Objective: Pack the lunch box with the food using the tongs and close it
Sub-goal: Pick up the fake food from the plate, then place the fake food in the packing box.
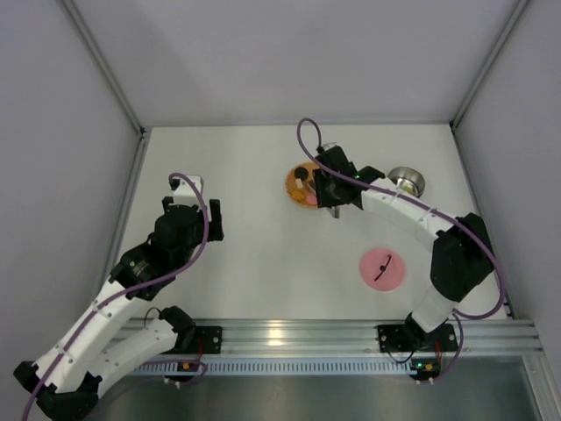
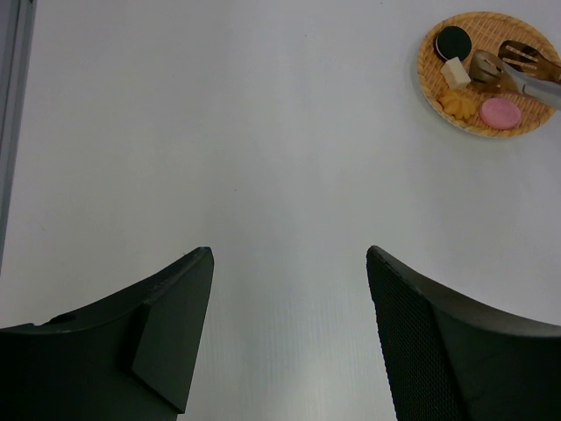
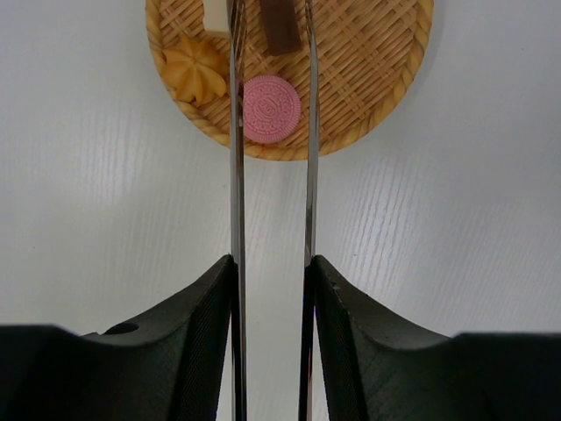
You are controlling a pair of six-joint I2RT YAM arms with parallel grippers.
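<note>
Robotics lab test cell: a plain white table (image 1: 263, 254) is being enclosed on three sides by bare grey panels (image 1: 289, 53), while a left arm (image 1: 114, 307) and a right arm (image 1: 456, 263), both strung with purple cables (image 1: 299, 133), are being carried on an aluminium rail (image 1: 289, 335) at the near edge.

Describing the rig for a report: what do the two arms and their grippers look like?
The left arm and right arm have white shells, black joints and black bases; a purple cable loops along each. The left gripper and right gripper have broad black fingers tapering to tips, with finely textured inner faces.
</note>
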